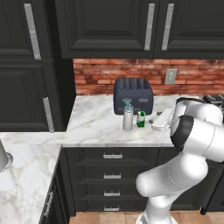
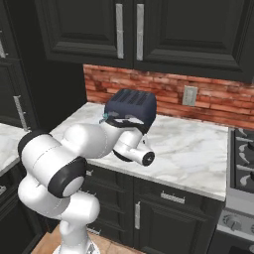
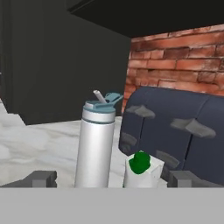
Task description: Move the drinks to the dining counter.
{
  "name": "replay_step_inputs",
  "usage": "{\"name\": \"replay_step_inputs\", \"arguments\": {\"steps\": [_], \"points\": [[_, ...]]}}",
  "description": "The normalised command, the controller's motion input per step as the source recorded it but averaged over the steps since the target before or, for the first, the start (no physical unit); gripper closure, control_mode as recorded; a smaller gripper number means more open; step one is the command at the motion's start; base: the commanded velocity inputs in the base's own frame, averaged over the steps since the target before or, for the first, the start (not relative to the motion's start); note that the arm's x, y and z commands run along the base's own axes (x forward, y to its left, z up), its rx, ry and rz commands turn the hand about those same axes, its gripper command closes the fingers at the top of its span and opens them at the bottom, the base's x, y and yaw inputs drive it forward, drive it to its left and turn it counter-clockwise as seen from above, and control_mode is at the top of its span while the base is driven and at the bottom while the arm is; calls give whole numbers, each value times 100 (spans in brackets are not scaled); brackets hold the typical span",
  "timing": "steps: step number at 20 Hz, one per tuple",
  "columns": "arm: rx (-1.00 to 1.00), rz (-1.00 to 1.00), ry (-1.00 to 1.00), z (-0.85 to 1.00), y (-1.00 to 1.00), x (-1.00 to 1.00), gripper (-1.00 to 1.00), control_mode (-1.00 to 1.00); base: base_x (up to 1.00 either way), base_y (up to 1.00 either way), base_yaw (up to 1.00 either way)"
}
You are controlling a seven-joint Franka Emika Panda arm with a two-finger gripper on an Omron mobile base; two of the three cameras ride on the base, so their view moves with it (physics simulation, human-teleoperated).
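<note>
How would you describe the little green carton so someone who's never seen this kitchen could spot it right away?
Find the dark blue-grey toaster standing against the brick wall on the marble worktop. Two drinks stand just in front of it. The carton is the short white one with a green top, right beside the tall grey metal bottle with the light-blue cap, and much shorter than it.

The arm is a glossy white chain of fat rounded segments, some joints ringed by a dark, near-black band (one broad band wraps the elbow), tapering to a short white wrist tube with a dark round end cap.
</note>
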Motion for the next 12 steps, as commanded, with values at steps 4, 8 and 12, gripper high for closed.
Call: {"name": "replay_step_inputs", "arguments": {"steps": [4,8,12], "points": [[-2,-1,1,-6,10,28,-100,-100,0,0,0],[-5,-3,3,-14,8,39,-100,-100,0,0,0],[-9,-4,7,-20,1,40,-100,-100,0,0,0]]}}
